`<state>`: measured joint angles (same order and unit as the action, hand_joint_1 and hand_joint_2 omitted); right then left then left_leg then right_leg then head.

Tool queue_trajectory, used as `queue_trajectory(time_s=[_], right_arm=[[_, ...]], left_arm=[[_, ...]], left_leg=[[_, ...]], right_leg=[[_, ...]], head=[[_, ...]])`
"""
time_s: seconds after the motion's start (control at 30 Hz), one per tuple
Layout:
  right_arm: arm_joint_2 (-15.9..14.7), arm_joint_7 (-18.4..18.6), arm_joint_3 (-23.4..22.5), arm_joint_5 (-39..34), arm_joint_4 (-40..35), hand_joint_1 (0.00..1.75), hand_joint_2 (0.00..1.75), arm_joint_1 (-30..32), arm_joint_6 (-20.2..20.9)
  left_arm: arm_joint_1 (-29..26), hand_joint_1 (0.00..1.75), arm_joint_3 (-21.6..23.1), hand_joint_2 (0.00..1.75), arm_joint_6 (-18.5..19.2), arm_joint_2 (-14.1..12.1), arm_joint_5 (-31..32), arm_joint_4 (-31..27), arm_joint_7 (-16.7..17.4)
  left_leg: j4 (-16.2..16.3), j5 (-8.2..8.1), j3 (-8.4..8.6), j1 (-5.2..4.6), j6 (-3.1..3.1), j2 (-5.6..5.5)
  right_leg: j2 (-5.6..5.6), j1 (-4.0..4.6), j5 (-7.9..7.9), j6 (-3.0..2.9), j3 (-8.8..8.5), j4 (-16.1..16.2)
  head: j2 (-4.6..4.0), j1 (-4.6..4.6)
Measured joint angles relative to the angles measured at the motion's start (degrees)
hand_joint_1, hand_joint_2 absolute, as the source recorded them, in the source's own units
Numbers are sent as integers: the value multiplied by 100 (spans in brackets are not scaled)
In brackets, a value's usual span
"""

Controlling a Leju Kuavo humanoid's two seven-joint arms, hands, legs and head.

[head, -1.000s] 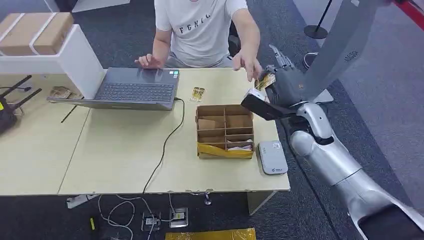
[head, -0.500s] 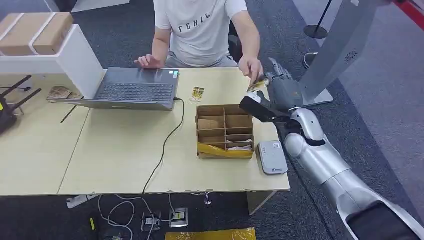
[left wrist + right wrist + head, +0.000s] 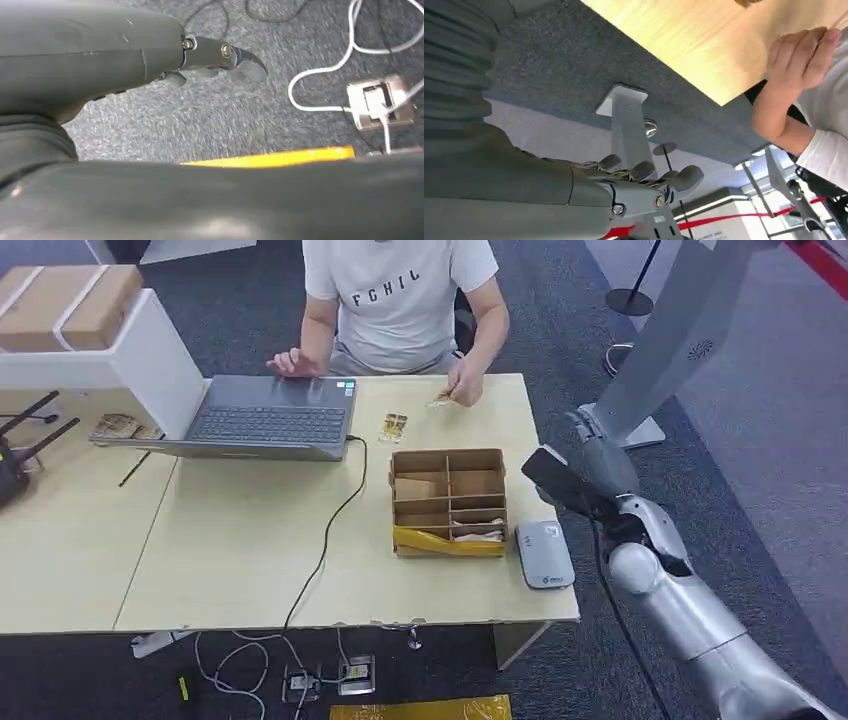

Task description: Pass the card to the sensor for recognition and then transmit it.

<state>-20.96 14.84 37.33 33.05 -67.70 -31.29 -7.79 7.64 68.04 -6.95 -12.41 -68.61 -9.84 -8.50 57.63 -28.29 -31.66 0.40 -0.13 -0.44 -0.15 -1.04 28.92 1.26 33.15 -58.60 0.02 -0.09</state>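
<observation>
- Right hand [image 3: 585, 455]: positioned beside the far right corner of the table [image 3: 250, 540], off its edge, above the carpet. In the right wrist view the fingers [image 3: 649, 172] are apart and loosely extended, with nothing between them. The hand holds nothing.
- Left hand [image 3: 220, 52]: hangs over the floor beside loose white cables. The fingers curve slightly, nothing is held, and whether they are fully apart or drawn together cannot be determined.
- Card [image 3: 443, 398]: held by the person's hand [image 3: 465, 385] over the far edge of the table, well apart from the right hand. Judgement: the handover to the person appears complete.
- Sensor [image 3: 544, 553]: a grey flat unit on the table, just beside the cardboard divider box [image 3: 450, 502], near the right arm.
- Second card [image 3: 394, 427]: lies flat on the table between the laptop [image 3: 272, 420] and the divider box.
- Risk 1: the right forearm sits close beside the sensor. A careless retraction could knock the sensor off the near table edge.
- Risk 2: the laptop cable [image 3: 335, 530] runs across the table to the front edge. A low sweep toward the second card could snag it.
- Risk 3: the second card lies flat. A pickup attempt could slide it instead of lifting it, because the fingers have no edge to catch.
</observation>
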Motion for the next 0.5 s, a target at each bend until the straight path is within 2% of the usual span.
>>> queue_trajectory(time_s=[0.13, 0.3, 0.4, 0.5], right_arm=[[-309, 190, -11, -140, -827, 0, 175, 181, 304], [-540, 241, -11, -155, -1496, 0, 175, 270, 361], [-660, 262, -2, -127, -1784, 0, 175, 367, 274], [-724, 258, 35, 165, -1979, 0, 175, 576, -3]], left_arm=[[0, 0, -4, 0, -53, 4, -83, 0, 2], [1, 0, -7, 0, -74, 11, -105, 0, -6], [2, 0, -20, 0, -107, 20, -136, 0, -138], [2, 0, -24, 0, -160, 20, -136, 0, -146]], left_leg=[[-1, 0, 4, 1, 0, 4], [-1, 2, 7, 2, -1, 4], [-1, 2, 7, 2, -1, 4], [-1, 1, 4, 2, -1, 4]], right_leg=[[4, 1, 0, 0, 0, 0], [13, 1, 0, 0, -1, -3], [12, 1, 0, 0, -3, -3], [12, 1, 0, -1, -3, -3]], head=[[0, -2], [0, -2], [0, 0], [0, 0]])
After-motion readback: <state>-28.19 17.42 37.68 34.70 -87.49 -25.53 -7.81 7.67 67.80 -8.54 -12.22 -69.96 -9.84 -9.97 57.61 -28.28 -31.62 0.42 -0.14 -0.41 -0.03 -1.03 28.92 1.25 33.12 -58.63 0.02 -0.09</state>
